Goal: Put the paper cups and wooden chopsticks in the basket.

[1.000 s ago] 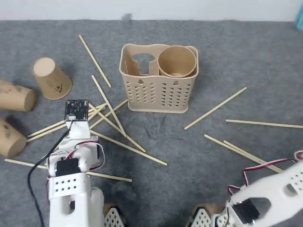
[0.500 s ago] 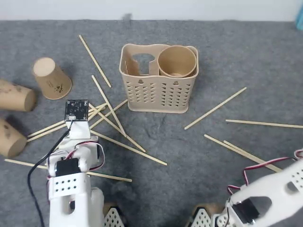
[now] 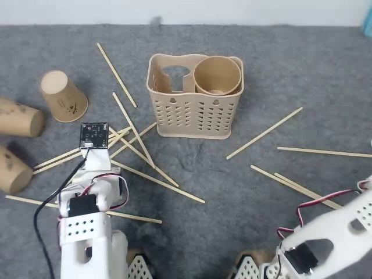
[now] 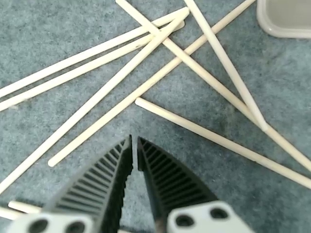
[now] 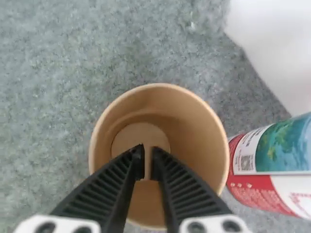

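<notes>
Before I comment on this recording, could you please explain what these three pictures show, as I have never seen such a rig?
You see two small robots, a left arm and a right arm, at a grey table. The high view is from a fixed camera looking down: a basket with one paper cup in it, three more cups at the left, and wooden chopsticks scattered about. The other two pictures come from cameras on the arms' wrists. The left gripper, shut and empty, is above crossed chopsticks. The right gripper, slightly open and empty, is over an upright cup beside a red printed container.
</notes>
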